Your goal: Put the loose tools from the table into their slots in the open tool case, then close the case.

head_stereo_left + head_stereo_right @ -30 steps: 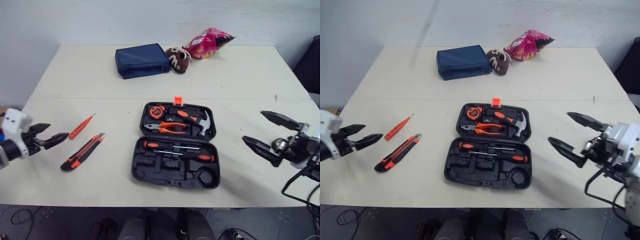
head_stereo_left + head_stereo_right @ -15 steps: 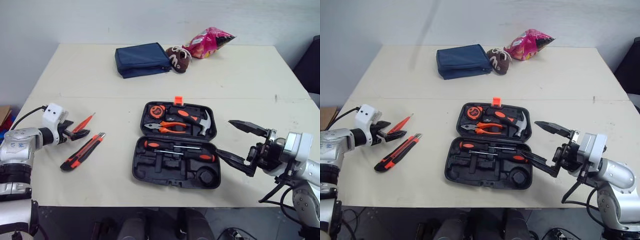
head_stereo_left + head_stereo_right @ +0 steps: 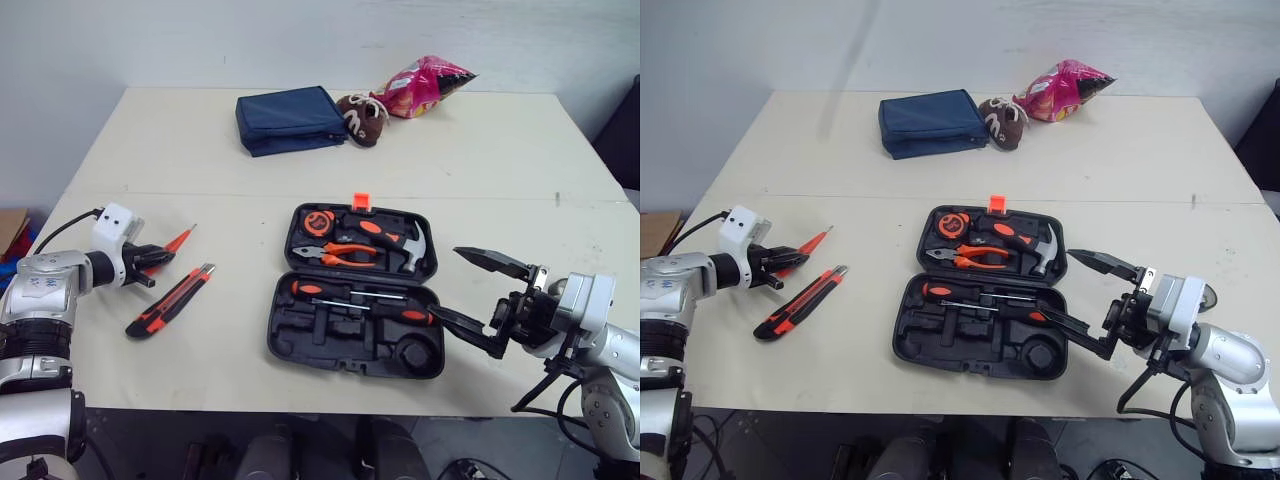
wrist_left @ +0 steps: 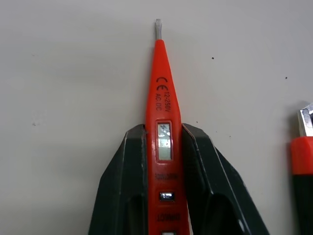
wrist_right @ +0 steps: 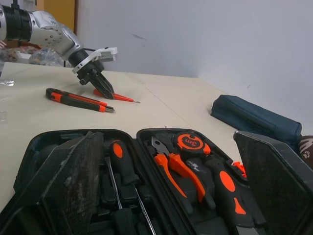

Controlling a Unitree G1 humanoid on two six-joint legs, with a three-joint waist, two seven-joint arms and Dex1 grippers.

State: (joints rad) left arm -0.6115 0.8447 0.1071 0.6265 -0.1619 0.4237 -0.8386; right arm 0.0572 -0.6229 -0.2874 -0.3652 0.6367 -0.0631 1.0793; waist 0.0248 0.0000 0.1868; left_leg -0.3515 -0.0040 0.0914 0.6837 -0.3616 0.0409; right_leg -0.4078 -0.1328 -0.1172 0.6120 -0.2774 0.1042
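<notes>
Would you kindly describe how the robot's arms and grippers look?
The left arm and right arm are rounded silver-grey metal segments. Each wrist bears a white boxy module, and a black cable loops off it. The left gripper and right gripper each have two black fingers tapering to points; the right's pads are rough-textured.

Cropped off-view: tester screwdriver (image 4: 164, 98) rear, utility knife (image 4: 303, 161) body.
</notes>
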